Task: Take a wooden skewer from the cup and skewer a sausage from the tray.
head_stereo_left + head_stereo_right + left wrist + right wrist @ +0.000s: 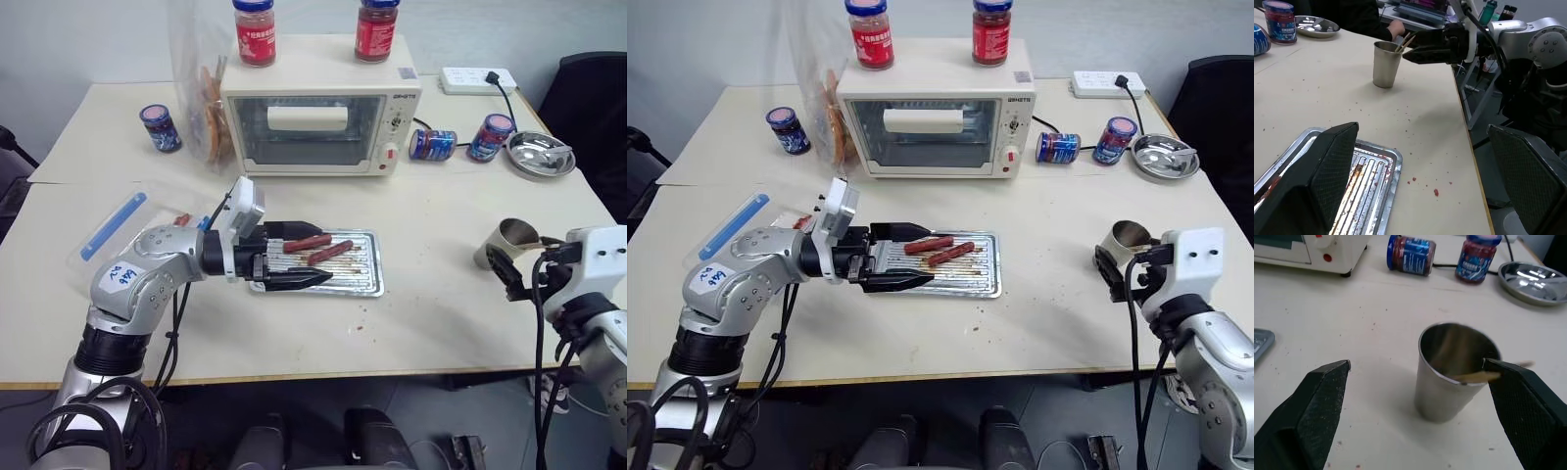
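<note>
Brushed, dull-shining metal on the cup (1449, 382), pale bare wood on the skewer (1484, 376), ridged, grease-stained metal on the tray (358, 269).

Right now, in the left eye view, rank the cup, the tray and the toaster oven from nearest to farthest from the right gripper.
1. The cup: right beside the right gripper.
2. The tray: table's middle, to the robot's left.
3. The toaster oven: at the table's back, farthest.
</note>
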You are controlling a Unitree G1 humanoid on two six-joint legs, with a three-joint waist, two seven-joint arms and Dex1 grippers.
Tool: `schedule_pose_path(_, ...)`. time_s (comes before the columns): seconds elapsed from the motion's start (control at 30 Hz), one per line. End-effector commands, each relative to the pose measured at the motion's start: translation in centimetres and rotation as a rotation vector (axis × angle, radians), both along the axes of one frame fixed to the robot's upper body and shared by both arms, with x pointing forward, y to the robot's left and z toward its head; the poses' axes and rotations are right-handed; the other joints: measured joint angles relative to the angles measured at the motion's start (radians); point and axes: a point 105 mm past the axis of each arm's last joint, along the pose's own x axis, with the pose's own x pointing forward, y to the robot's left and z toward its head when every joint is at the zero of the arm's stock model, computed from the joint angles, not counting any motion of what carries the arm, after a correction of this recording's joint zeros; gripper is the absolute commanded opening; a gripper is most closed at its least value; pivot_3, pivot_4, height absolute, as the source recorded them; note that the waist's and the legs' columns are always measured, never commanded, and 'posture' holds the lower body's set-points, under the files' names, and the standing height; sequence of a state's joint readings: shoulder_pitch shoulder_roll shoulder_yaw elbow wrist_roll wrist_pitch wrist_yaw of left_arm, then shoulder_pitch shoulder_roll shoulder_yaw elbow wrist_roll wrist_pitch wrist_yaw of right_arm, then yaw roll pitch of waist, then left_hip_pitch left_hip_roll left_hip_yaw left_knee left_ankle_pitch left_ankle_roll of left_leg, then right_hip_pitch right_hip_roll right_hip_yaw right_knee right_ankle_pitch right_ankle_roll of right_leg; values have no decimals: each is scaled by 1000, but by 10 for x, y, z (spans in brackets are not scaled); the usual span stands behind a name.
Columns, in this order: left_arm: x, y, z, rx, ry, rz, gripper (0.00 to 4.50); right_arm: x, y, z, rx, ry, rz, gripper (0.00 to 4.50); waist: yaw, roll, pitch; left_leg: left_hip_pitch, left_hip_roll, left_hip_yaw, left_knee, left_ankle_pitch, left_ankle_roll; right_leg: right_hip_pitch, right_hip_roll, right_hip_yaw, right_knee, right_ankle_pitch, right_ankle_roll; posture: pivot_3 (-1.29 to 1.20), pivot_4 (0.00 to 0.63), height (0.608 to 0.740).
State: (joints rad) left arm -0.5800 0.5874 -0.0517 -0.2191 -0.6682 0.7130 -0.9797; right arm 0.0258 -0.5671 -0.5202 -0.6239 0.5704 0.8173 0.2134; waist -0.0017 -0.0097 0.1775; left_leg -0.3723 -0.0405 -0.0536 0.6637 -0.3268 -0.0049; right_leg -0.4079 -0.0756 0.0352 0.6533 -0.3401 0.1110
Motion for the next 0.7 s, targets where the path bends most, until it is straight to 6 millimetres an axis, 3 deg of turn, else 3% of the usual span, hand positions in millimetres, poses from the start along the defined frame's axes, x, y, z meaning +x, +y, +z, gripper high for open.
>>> schedule_pose_path(0.03, -2, -5, 8, -15, -52, -28, 4455, -9, -9, 21, -49, -56, -25, 4500, 0, 0, 0, 0, 0, 0, 0, 0, 0, 0, 0, 0, 0, 0, 0, 0, 150, 740)
schedule_pose_path(0.2, 0, -7, 7, -22, -57, -32, 4455, -15, -10, 22, -41, -50, -22, 4500, 2, 0, 0, 0, 0, 0, 0, 0, 0, 0, 0, 0, 0, 0, 0, 0, 150, 740)
schedule_pose_path(0.7, 5, -7, 11, -21, -82, -19, 4455, 5, -1, 7, -1, -38, -11, 4500, 1, 0, 0, 0, 0, 0, 0, 0, 0, 0, 0, 0, 0, 0, 0, 0, 150, 740)
